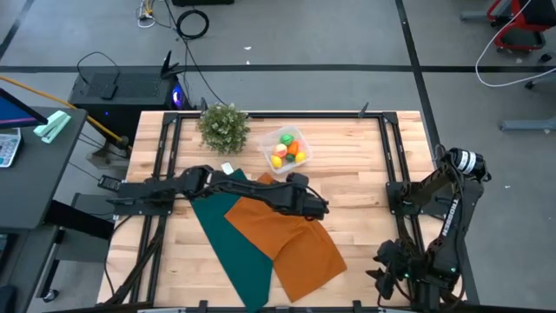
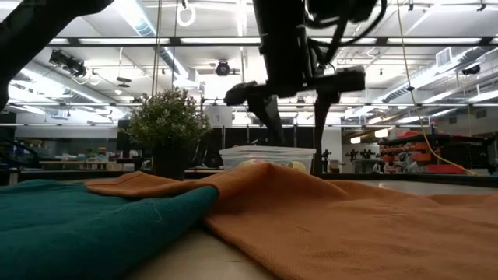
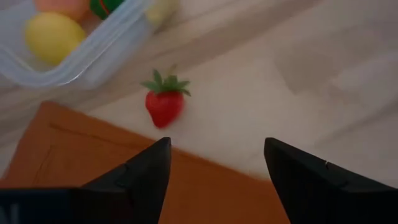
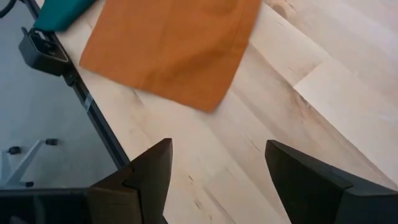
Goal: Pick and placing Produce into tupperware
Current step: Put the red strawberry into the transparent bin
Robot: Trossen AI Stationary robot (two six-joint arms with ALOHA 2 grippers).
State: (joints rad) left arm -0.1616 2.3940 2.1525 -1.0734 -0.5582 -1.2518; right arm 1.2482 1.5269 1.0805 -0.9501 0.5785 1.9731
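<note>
The tupperware, a clear shallow box, stands on the wooden table toward its far edge and holds yellow, green, orange and red produce. In the left wrist view its corner shows a yellow fruit inside. A red toy strawberry with a green top lies on the bare wood just outside that corner, next to the orange cloth's edge. My left gripper hovers open above and short of the strawberry, touching nothing; it is at mid-table. My right gripper waits open by the table's right near corner.
An orange cloth lies partly over a green cloth across the table's middle and near side. A bushy potted plant stands left of the tupperware. Black frame rails border the table. Bare wood lies right of the cloths.
</note>
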